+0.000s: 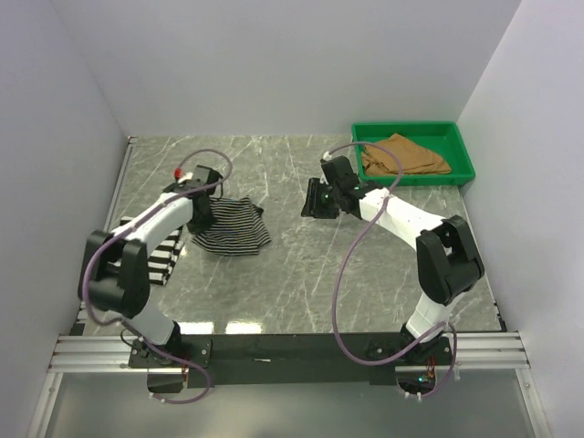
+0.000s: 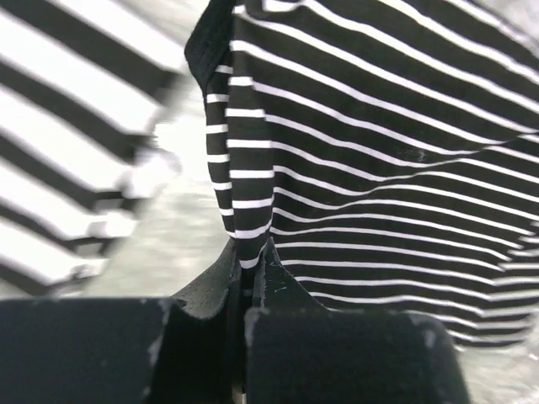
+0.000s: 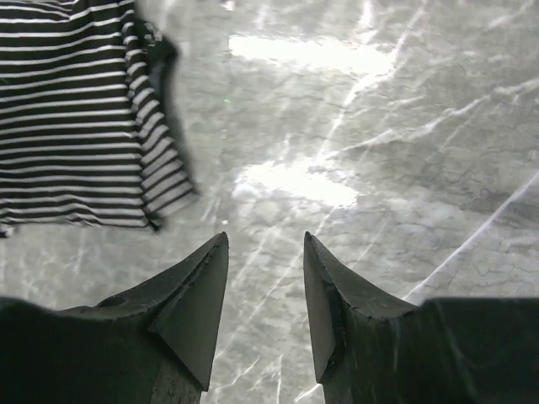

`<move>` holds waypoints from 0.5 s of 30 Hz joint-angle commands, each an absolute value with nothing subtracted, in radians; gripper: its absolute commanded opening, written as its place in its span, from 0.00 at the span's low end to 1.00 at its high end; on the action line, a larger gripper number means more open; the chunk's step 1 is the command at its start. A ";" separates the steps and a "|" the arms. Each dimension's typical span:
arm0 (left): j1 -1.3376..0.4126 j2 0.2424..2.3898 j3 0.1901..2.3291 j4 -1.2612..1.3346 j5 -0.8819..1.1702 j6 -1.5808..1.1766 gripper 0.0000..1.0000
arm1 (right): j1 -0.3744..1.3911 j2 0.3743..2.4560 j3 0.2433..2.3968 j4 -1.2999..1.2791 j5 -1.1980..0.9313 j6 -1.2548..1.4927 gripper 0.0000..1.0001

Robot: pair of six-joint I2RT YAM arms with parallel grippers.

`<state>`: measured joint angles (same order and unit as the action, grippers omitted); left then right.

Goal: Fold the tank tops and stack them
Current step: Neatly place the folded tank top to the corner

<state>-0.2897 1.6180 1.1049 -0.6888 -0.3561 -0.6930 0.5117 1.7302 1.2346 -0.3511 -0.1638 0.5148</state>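
The thin-striped tank top [image 1: 235,228] hangs spread out from my left gripper, left of centre. My left gripper [image 1: 202,208] is at its left edge and is shut on a fold of that cloth [image 2: 250,250], which hangs pinched between the fingertips. The wide-striped tank top [image 1: 157,245] lies flat at the far left, partly under the left arm, and it is blurred in the left wrist view [image 2: 67,160]. The tan tank top [image 1: 401,155] sits crumpled in the green tray [image 1: 461,146]. My right gripper [image 1: 311,203] hovers open over bare table [image 3: 265,240], right of the thin-striped top [image 3: 76,118].
The green tray stands at the back right corner. White walls close in the table on three sides. The marble tabletop [image 1: 301,274] stretches between the two arms. Purple cables loop off both arms.
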 commanded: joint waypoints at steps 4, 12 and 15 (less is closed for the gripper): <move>-0.219 1.421 1.094 -0.825 -0.560 -0.611 0.00 | 0.508 1.669 1.197 -0.321 -0.213 0.492 0.48; -0.052 1.299 1.095 -0.819 -0.623 -0.496 0.00 | 0.509 1.664 1.181 -0.301 -0.250 0.495 0.48; 0.030 1.272 1.089 -0.792 -0.615 -0.446 0.00 | 0.508 1.663 1.177 -0.295 -0.259 0.495 0.48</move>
